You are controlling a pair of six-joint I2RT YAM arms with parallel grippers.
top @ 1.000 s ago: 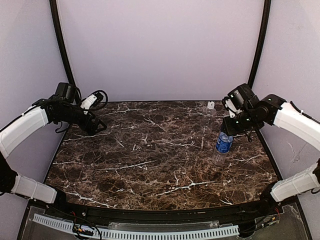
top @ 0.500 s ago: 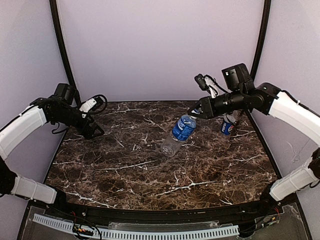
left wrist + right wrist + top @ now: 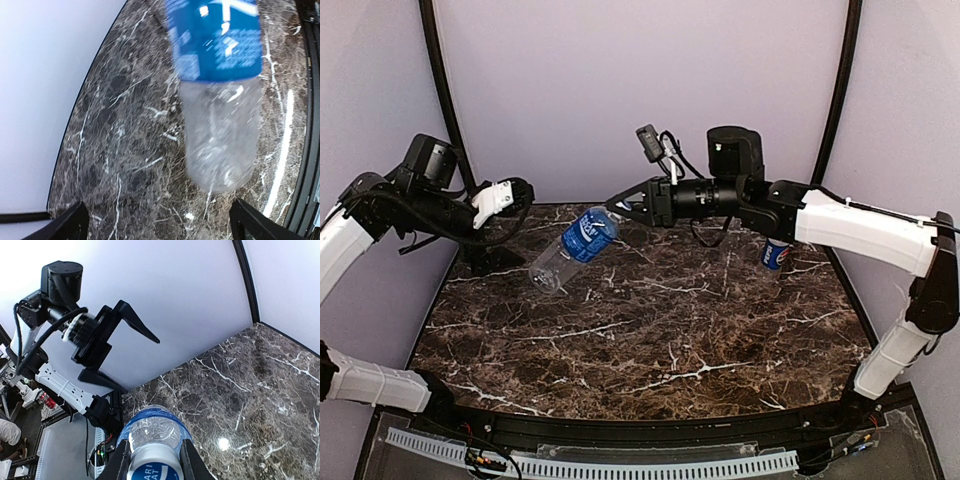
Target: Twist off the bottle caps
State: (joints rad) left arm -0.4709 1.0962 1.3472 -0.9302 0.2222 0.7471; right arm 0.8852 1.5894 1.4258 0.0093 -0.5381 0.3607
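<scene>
Above the dark marble table (image 3: 650, 340), the blue-label bottle (image 3: 572, 243) hangs tilted in the air, base pointing to the left. The right gripper (image 3: 618, 207) is clamped on its upper end. The left gripper (image 3: 142, 365) faces the base, fingers (image 3: 132, 319) spread wide, not touching it. Far right, the Pepsi bottle (image 3: 775, 255) stands partly behind the right arm (image 3: 860, 228)
</scene>
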